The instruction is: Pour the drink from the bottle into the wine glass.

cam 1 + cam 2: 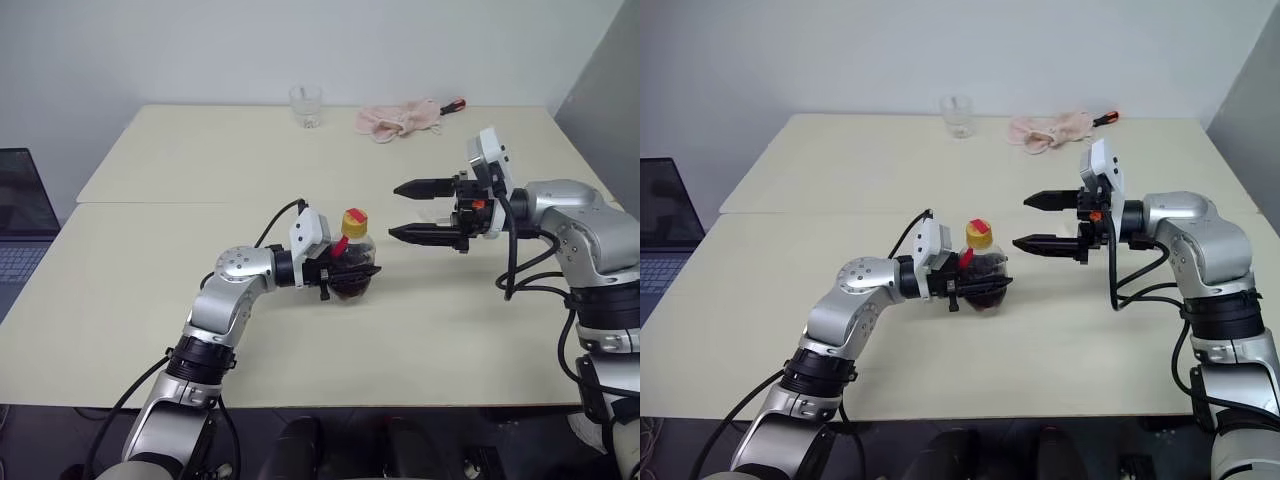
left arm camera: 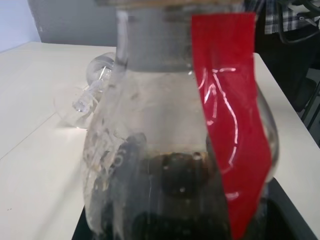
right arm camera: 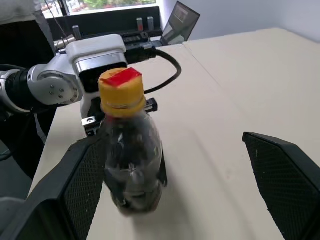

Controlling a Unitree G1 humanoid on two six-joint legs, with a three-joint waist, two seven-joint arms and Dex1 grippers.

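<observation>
Bottle gripped, cap not yet off

The bottle (image 1: 352,262) was clenched mid-frame by the left gripper (image 1: 335,272); the right gripper (image 1: 425,211) was spread wide, probably best closed squarely on the cap (image 1: 354,220).

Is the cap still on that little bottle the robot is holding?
Yes, the yellow-and-red cap sits on the bottle, which the left gripper holds upright above the table.

Hidden, cropped and blurred parts

The left gripper's (image 1: 345,275) fingers are partly hidden behind the bottle (image 1: 352,262) they clamp. In the left wrist view the bottle's cap and base run off at 12 and 6 o'clock. A clear glass object (image 2: 90,92) at 10 o'clock of the bottle is too blurred to identify.
</observation>
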